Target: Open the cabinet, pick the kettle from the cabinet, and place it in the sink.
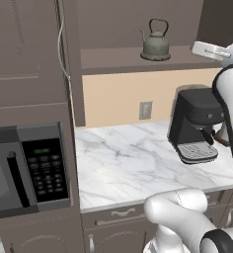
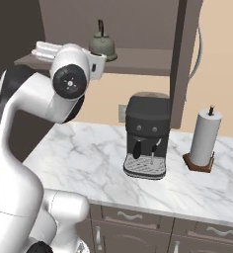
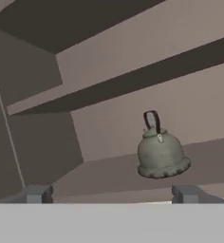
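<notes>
Hand view: my gripper [image 3: 112, 193] is looking straight into the open cabinet [image 3: 109, 80], fingers [image 3: 38, 193] spread wide and released, grasping nothing.

Item, kettle [image 3: 161, 154]: sitting upright on the cabinet's bottom board, ahead of my fingers and off toward the right-hand one, not centred between them. Not touching me; a stretch of bare board is lying between us. Its black loop handle is standing up from the lid, seen nearly edge-on, so the loop's long line is running roughly away from me.

Item, same kettle, left base view [image 1: 155, 45]: resting on the cabinet floor, above the coffee machine [image 1: 195, 123]; my hand [image 1: 212, 50] is hovering level with it, just to its right.

Item, cabinet door [image 2: 187, 59]: standing swung open, right of the kettle in the right base view.

Item, sink: I cannot place it from here.

Judgement: opening seems done; picking is the step in hand. The coming move is turning on that sideways offset. I am needing to shift across until the handle is lying between my fingers, then advance.
</notes>
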Tool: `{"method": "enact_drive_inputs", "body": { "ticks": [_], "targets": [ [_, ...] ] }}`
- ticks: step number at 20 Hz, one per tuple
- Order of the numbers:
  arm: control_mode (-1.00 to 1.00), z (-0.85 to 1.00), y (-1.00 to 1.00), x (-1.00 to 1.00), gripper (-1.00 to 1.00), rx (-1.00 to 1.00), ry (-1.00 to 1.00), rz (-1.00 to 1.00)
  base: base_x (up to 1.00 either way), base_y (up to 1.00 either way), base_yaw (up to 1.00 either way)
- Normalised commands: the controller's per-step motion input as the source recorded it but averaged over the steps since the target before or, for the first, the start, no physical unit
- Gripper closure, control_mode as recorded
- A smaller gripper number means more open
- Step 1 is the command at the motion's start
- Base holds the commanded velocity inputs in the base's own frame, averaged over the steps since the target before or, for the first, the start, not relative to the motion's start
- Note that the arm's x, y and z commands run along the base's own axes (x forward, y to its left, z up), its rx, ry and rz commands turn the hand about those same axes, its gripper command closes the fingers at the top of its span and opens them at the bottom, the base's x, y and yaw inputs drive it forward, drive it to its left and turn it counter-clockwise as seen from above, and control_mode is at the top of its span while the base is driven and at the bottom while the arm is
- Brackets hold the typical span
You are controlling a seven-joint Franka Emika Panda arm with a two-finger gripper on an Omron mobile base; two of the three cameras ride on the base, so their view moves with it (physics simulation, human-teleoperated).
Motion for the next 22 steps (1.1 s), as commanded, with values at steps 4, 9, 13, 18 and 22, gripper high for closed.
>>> {"method": "enact_drive_inputs", "body": {
  "ticks": [4, 9, 13, 18, 22],
  "targets": [
    [-1.00, 0.16, 0.00, 0.21, -1.00, -0.27, 0.08, 0.00, 0.00, 0.00, 0.00],
    [-1.00, 0.14, 0.00, 0.22, -1.00, -0.24, 0.19, 0.00, 0.00, 0.00, 0.00],
    [-1.00, 0.06, 0.01, 0.35, -1.00, -0.17, 0.09, 0.01, 0.00, 0.00, 0.00],
    [-1.00, 0.05, -0.02, 0.25, -1.00, -0.04, 0.00, 0.02, 0.00, 0.00, 0.00],
    [-1.00, 0.00, -0.05, 0.26, -1.00, 0.00, -0.08, 0.00, 0.00, 0.00, 0.00]
  ]
}}
